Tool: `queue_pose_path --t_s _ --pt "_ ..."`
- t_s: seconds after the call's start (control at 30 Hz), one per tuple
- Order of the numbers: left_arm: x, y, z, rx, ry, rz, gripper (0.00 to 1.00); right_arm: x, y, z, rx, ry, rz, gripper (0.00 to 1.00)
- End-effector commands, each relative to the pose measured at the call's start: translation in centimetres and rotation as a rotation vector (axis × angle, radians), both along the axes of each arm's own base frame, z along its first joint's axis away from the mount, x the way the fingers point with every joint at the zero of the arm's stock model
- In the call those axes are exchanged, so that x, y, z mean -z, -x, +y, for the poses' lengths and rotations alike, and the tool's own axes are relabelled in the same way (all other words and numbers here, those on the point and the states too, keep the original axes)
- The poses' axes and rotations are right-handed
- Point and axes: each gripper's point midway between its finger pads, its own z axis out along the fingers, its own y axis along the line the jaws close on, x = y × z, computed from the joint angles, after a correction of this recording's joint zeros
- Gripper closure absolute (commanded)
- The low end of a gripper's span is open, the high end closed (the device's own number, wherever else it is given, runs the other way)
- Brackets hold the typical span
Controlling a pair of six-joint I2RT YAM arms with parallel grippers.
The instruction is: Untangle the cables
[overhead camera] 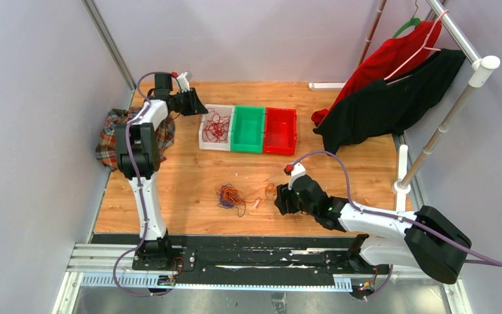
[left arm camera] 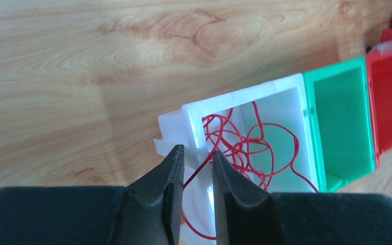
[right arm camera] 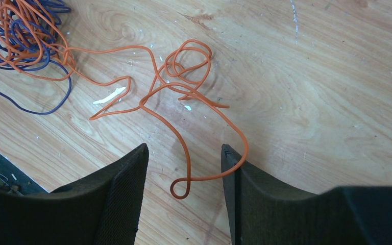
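Observation:
A tangle of orange and dark purple cables (overhead camera: 230, 196) lies on the wooden table near the front middle. In the right wrist view an orange cable (right arm camera: 184, 92) trails from the tangle (right arm camera: 15, 30), and its end loop lies between my fingers and rests against the right fingertip (right arm camera: 228, 153). My right gripper (right arm camera: 184, 148) is open, low over the table (overhead camera: 280, 201). Red cables (overhead camera: 217, 127) lie in the white bin (overhead camera: 202, 137). My left gripper (overhead camera: 199, 108) hangs over that bin's corner (left arm camera: 245, 94), narrowly open (left arm camera: 198, 149). One red cable (left arm camera: 240, 143) runs loosely between its fingers.
A green bin (overhead camera: 248, 131) and a red bin (overhead camera: 280, 131) stand right of the white one. A plaid cloth (overhead camera: 111, 140) lies at the table's left edge. Red and black clothes (overhead camera: 392, 91) hang on a rack at the back right. A small white scrap (right arm camera: 109, 95) lies beside the orange cable.

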Motion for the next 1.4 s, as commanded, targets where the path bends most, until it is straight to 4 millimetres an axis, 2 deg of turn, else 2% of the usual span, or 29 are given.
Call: queue_pose_path --t_s 0.0,0.17,0.3,0.67,0.77,0.97,1.1,1.37 --pt "-1.2 -0.6 0.5 -0.023 0.021 -0.047 0.77 -0.8 -0.7 0.6 0.017 -0.035 -0.006 0.46" --pt "-1.9 -0.5 1.6 -0.042 -0.069 -0.088 0.82 -0.9 -0.7 0.6 0.015 -0.037 -0.008 0.46" --pt "-3.1 -0.2 2.5 -0.054 -0.169 -0.147 0.82 -0.9 -0.6 0.7 0.008 -0.039 -0.008 0.47" --pt "-6.5 0.9 0.6 -0.031 -0.254 -0.270 0.62 -1.4 -0.6 0.9 0.001 -0.052 -0.015 0.47" --pt "-7.0 1.0 0.3 -0.026 -0.280 -0.297 0.61 -1.6 -0.6 0.8 -0.001 -0.052 -0.021 0.46" --pt "-6.5 1.7 -0.2 0.004 -0.285 -0.273 0.70 -2.8 -0.9 0.5 0.010 -0.055 -0.049 0.45" --pt "-5.5 4.0 -1.3 0.109 -0.334 -0.245 0.67 -4.3 -1.5 0.3 0.026 -0.061 -0.074 0.37" --pt "-3.5 7.1 -2.3 0.197 -0.459 -0.282 0.72 -6.4 -2.1 0.4 0.037 -0.092 -0.103 0.33"
